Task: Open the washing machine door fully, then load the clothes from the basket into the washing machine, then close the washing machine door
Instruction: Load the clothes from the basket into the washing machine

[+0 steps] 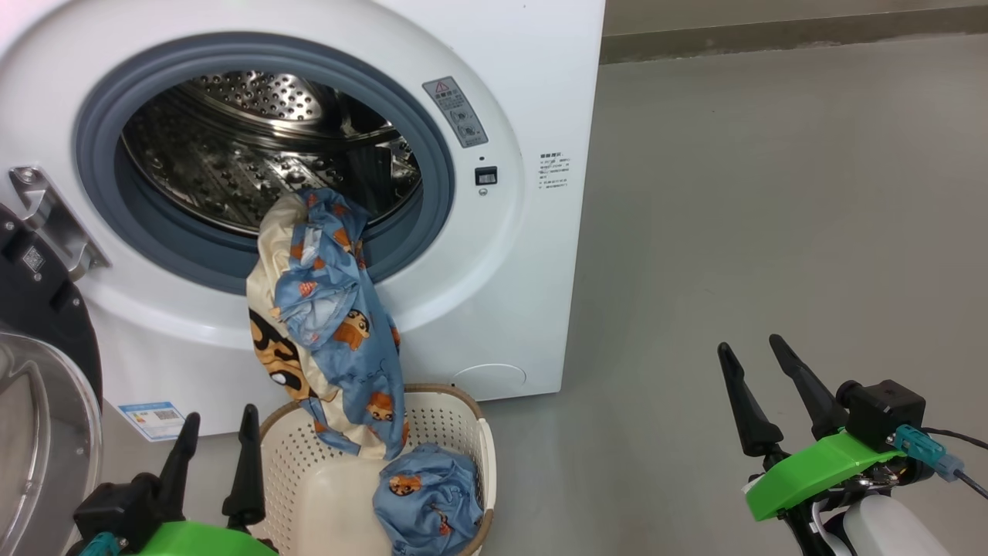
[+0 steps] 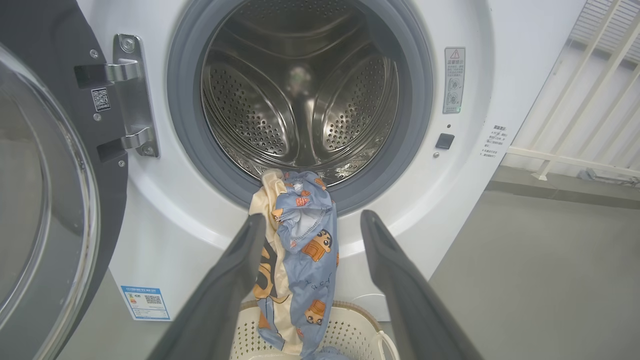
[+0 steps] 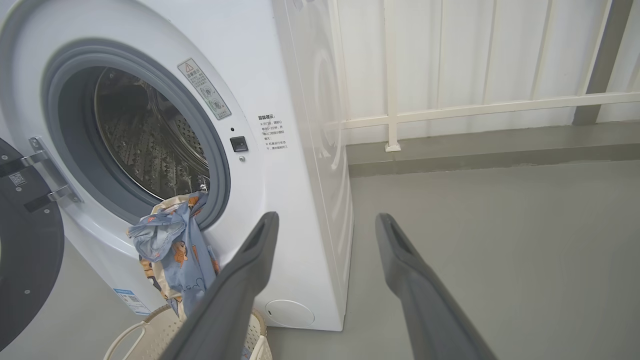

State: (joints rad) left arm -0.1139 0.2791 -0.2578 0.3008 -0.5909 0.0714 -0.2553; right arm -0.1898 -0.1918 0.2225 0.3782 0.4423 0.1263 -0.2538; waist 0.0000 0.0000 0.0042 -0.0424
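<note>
The washing machine (image 1: 525,77) stands with its door (image 1: 38,371) swung open at the left, hinge (image 1: 46,220) showing. A blue and cream garment (image 1: 332,324) hangs over the grey seal (image 1: 432,154), its top inside the drum (image 1: 255,147) and its tail in the basket (image 1: 463,417). A crumpled blue garment (image 1: 428,498) lies in the basket. My left gripper (image 1: 218,421) is open at the basket's left, holding nothing. My right gripper (image 1: 752,347) is open over the floor at the right. In the left wrist view the hanging garment (image 2: 305,250) shows between the fingers (image 2: 235,280).
Grey floor (image 1: 772,193) spreads to the right of the machine. A white railing (image 3: 450,107) and wall run behind it. A blue label (image 1: 154,419) sits low on the machine's front. The open door takes up the room at the left.
</note>
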